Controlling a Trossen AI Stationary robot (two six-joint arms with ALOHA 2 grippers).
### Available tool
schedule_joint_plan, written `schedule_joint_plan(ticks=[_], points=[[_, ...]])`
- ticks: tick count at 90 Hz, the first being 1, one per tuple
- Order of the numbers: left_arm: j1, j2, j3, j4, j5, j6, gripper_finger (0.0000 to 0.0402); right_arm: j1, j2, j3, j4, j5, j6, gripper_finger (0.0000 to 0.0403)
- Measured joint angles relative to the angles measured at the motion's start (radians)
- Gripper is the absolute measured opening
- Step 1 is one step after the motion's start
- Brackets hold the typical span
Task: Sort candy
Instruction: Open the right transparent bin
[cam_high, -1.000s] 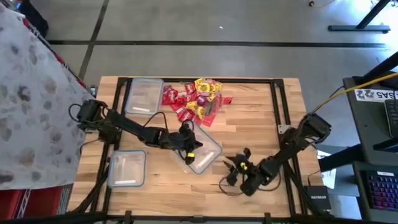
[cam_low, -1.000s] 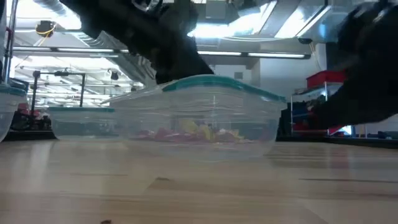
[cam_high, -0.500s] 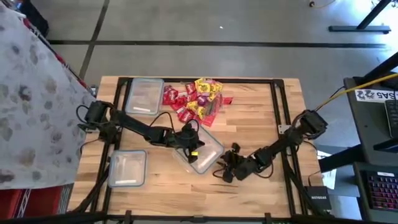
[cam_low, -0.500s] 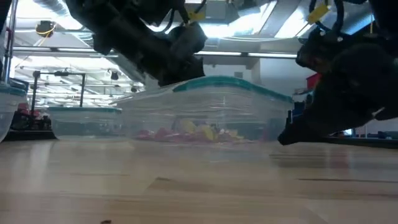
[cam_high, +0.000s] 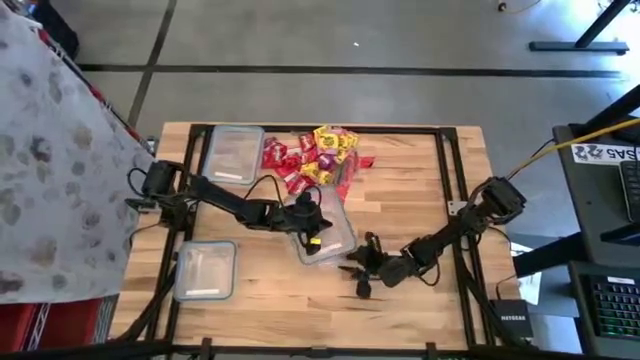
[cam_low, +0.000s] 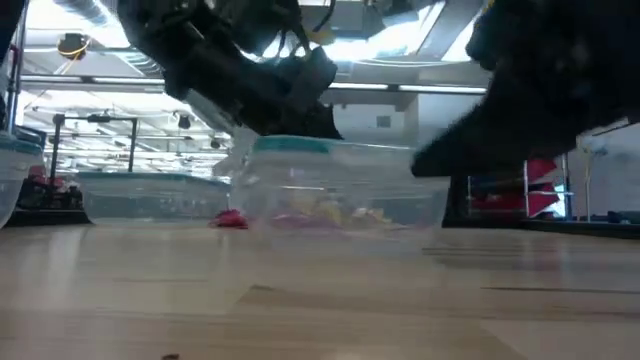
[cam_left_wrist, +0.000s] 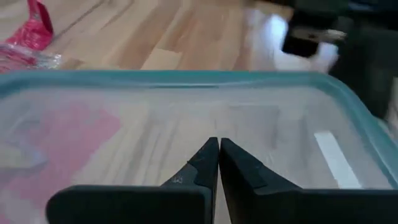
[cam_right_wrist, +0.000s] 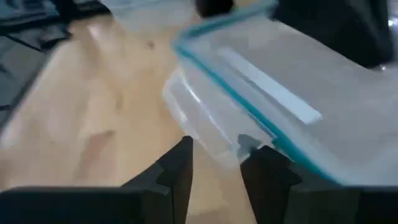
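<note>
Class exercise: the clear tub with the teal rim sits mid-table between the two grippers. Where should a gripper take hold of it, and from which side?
Probably the thin teal rim of the clear tub: its walls look too wide for the fingers. The right gripper is open at a corner, so it could come in level from the tub's right. The left gripper is shut on the tub's lid.

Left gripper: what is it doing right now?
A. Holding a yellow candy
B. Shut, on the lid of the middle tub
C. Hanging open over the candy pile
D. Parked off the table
B: in the left wrist view the left gripper has its fingers closed together against the teal-rimmed lid of the tub, and the high view places it at the middle tub.
</note>
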Motion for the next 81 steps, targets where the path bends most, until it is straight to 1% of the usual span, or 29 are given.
schedule_joint_plan(ticks=[4,7,12,15,19,24,27,30,37,42,45,49,52,57,63,71,81], points=[[0.004,0.013,0.0,0.028,0.0,0.001,0.0,0.0,-0.007,0.007,0.024,-0.055,0.0,0.0111],[0.004,0.021,0.0,0.044,-0.001,0.001,0.0,0.002,-0.018,0.011,0.037,-0.12,0.001,0.0111],[0.004,0.028,0.0,0.067,-0.001,0.004,0.0,0.006,-0.033,0.024,0.014,-0.213,0.014,0.0111],[0.003,0.03,0.0,0.07,0.0,0.005,0.0,0.007,-0.046,0.036,-0.024,-0.268,0.038,0.0111],[0.0,0.03,0.0,0.071,-0.001,0.005,0.0,0.012,-0.075,0.05,-0.113,-0.313,0.069,0.0111],[-0.006,0.028,0.0,0.07,-0.001,0.004,0.0,0.016,-0.12,0.081,-0.267,-0.322,0.108,0.0111],[-0.011,0.023,0.0,0.064,0.002,0.004,0.0,0.016,-0.145,0.105,-0.372,-0.295,0.124,0.0111],[-0.016,0.023,0.0,0.064,0.001,0.004,0.0,0.015,-0.167,0.127,-0.488,-0.239,0.141,0.0111],[-0.028,0.018,0.0,0.068,-0.004,0.009,0.0,0.011,-0.197,0.177,-0.763,-0.053,0.232,0.0111],[-0.035,0.019,-0.003,0.089,-0.011,0.024,0.0,-0.003,-0.202,0.22,-0.949,0.047,0.376,0.011],[-0.037,0.019,-0.003,0.098,0.009,0.027,0.0,-0.017,-0.203,0.238,-1.079,0.112,0.489,0.011],[-0.038,0.019,-0.003,0.101,0.013,0.029,0.0,-0.049,-0.203,0.247,-1.235,0.152,0.63,0.011],[-0.039,0.019,-0.003,0.101,0.022,0.031,0.0,-0.07,-0.192,0.246,-1.299,0.16,0.705,0.011],[-0.039,0.019,-0.003,0.101,0.026,0.03,0.0,-0.096,-0.171,0.237,-1.315,0.145,0.779,0.011],[-0.037,0.02,-0.003,0.1,0.025,0.03,0.0,-0.116,-0.159,0.219,-1.288,0.078,0.779,0.011],[-0.032,0.02,-0.003,0.1,0.026,0.033,0.0,-0.133,-0.132,0.212,-1.132,0.012,0.68,0.011],[-0.03,0.019,-0.004,0.08,0.04,0.034,0.0,-0.123,-0.113,0.203,-0.94,-0.071,0.51,0.011]])
